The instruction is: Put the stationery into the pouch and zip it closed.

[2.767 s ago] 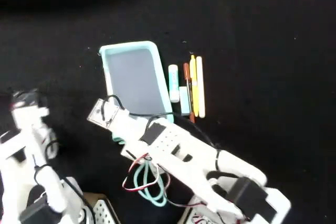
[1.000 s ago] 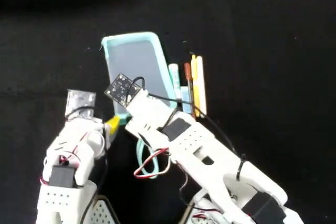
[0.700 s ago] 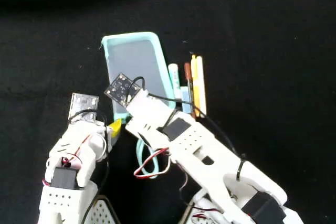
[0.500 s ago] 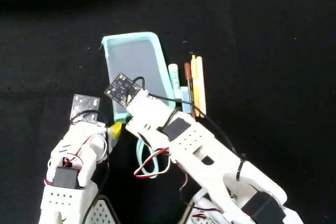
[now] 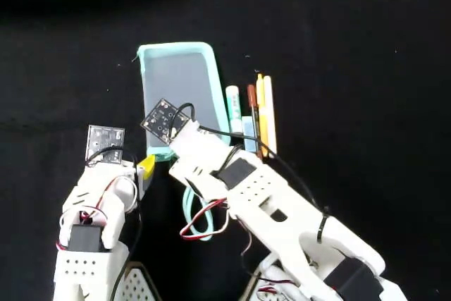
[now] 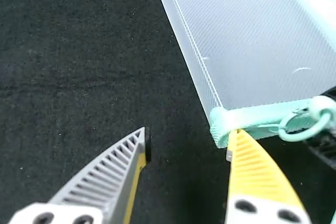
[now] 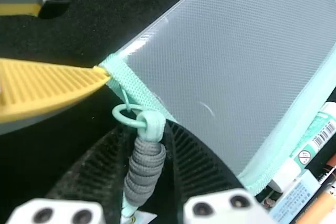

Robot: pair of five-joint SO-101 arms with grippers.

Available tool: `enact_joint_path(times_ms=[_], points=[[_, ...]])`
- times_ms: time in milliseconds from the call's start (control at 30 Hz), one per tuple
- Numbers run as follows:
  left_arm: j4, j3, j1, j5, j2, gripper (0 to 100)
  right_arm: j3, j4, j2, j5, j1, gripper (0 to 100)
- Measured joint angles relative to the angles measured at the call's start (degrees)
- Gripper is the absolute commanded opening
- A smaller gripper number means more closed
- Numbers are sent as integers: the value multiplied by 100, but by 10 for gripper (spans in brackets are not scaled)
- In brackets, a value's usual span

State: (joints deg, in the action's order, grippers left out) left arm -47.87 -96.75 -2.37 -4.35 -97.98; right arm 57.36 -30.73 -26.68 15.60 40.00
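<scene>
Since the earliest frame the left arm [image 5: 95, 209] has come in from the 9 o'clock side to the near corner of the pouch [image 5: 180, 89], and the pouch itself has slid a little toward 12 o'clock. The black table [image 5: 352, 68] carries everything. The right arm [image 5: 275, 209], the bigger shape in the high view, comes from 5 o'clock and ends at the near short edge of the pouch. The left arm stands at 7 o'clock, just beside it. The mint-edged, translucent pouch lies flat at about 11 o'clock from the table centre, its long side pointing to 12. On its 3 o'clock side, just beside it, the stationery [image 5: 257, 114] lies in a row outside the pouch: a white stick [image 5: 233, 106], a pale blue block [image 5: 247, 135], a brown pen [image 5: 251, 103], a yellow pen [image 5: 259, 114] and a cream pen [image 5: 268, 118]. The left gripper [image 6: 186, 141] is wide apart and holds nothing; its yellow finger [image 6: 252, 177] touches the pouch corner, its grey finger [image 6: 113, 177] is over bare table. The right gripper [image 7: 150, 132] is pinched closed around the grey zipper pull [image 7: 143, 163], which hangs at that same corner
</scene>
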Motion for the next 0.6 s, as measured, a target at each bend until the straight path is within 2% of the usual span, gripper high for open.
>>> enact_joint_path(times_ms=[133,200,600], points=[[0,0,0,-18,0,23,0,0,0,0,0,11],[35,0,26,-70,0,46,0,0,0,0,0,11],[132,0,35,-220,0,38,0,0,0,0,-18,11]])
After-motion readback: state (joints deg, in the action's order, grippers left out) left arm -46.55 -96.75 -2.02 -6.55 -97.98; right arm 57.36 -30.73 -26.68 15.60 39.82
